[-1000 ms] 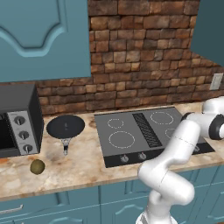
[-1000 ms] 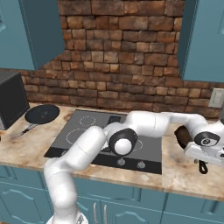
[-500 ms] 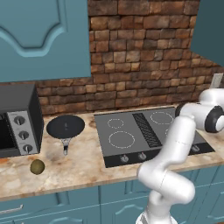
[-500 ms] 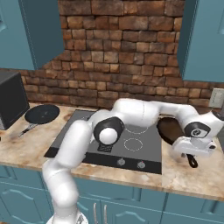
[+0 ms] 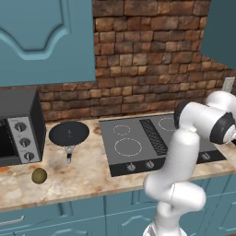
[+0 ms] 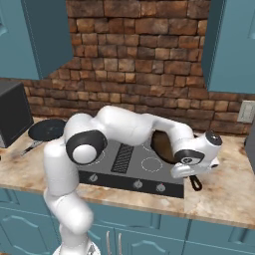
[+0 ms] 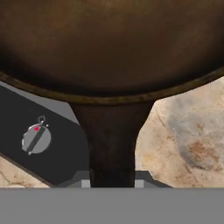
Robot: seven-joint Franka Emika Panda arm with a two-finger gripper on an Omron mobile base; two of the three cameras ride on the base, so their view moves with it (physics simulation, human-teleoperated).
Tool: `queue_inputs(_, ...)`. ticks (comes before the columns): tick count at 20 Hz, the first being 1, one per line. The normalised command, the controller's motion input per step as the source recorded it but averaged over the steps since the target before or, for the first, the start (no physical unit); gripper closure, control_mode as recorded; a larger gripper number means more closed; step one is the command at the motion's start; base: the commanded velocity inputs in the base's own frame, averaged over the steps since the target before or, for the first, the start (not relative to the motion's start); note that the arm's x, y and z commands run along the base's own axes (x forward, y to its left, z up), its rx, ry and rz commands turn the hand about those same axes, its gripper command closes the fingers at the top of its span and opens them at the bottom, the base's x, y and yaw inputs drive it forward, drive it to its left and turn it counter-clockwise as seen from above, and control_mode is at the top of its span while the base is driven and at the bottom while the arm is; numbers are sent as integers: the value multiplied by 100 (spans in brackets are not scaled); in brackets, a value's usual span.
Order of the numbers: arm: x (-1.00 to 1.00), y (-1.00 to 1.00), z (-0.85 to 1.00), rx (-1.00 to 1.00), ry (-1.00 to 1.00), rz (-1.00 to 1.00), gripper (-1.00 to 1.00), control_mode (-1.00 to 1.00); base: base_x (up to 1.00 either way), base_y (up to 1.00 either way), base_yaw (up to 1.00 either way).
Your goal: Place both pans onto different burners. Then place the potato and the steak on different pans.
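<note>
My gripper (image 7: 112,182) is shut on the black handle (image 7: 112,140) of the brown-insided skillet (image 7: 109,43). In the right base view the skillet (image 6: 160,145) hangs over the right rear part of the dark cooktop (image 6: 117,172), partly behind my arm, with the gripper (image 6: 191,174) near the cooktop's front right corner. The shallow black pan (image 5: 69,133) lies on the counter left of the cooktop (image 5: 138,159), its grey handle pointing forward. The potato (image 5: 39,175) sits near the counter's front left. White burner circles (image 5: 127,146) mark the cooktop. The steak is out of view.
A dark toaster oven (image 5: 18,124) stands at the far left against the brick wall. Knobs (image 7: 36,138) line the cooktop's front edge. Marbled counter (image 6: 224,194) extends to the right of the cooktop, below a wall outlet (image 6: 246,110).
My arm has swung left, carrying the skillet from the counter at the right to over the cooktop's right side. The black pan and the potato have stayed put.
</note>
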Motion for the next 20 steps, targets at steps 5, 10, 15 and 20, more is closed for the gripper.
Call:
queue_inputs(5,24,15,2,0,10,23,100,-100,0,0,0)
queue_inputs(10,25,8,0,0,11,27,100,-100,0,0,0)
queue_inputs(15,22,4,-8,0,17,27,100,-100,0,0,0)
queue_inputs(20,31,2,-17,0,10,18,100,-100,0,0,0)
